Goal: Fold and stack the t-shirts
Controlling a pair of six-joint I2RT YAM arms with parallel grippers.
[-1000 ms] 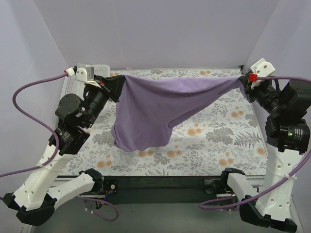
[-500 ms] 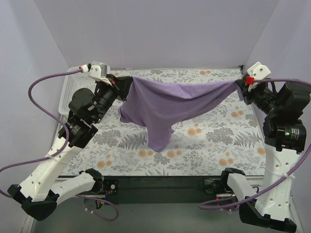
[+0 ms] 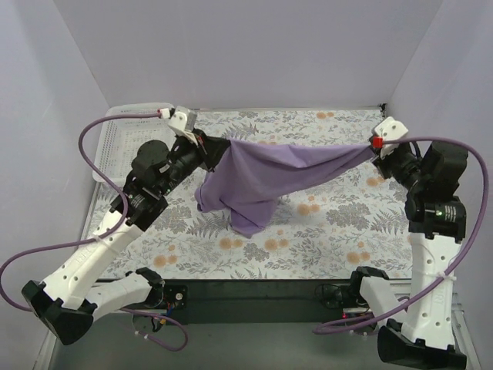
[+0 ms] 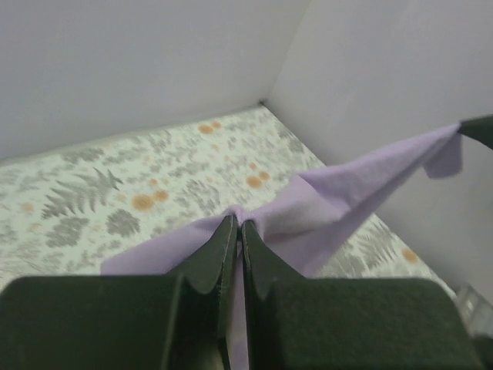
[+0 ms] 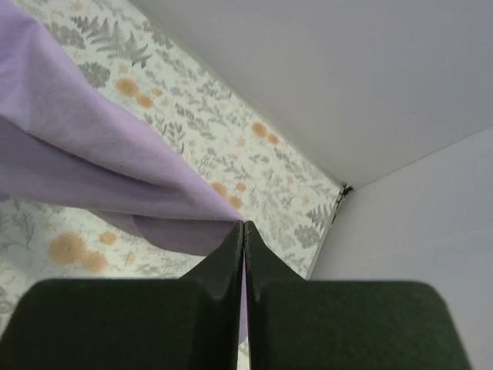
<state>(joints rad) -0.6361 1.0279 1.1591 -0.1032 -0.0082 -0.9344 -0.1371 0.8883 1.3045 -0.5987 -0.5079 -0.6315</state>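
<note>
Floral worktop (image 3: 339, 223). Shirt (image 3: 269, 173) strung in the air between both arms, its middle sagging low over the worktop. Basket (image 3: 115, 142) in far-left corner, contents can't tell. Left jaws pinched on one shirt end, right jaws on the other.

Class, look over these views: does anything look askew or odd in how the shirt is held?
Yes. The t-shirt hangs unevenly between the left end effector and the right end effector: top edge stretched, but most cloth bunched in a drooping lump toward the left, not spread out.
</note>
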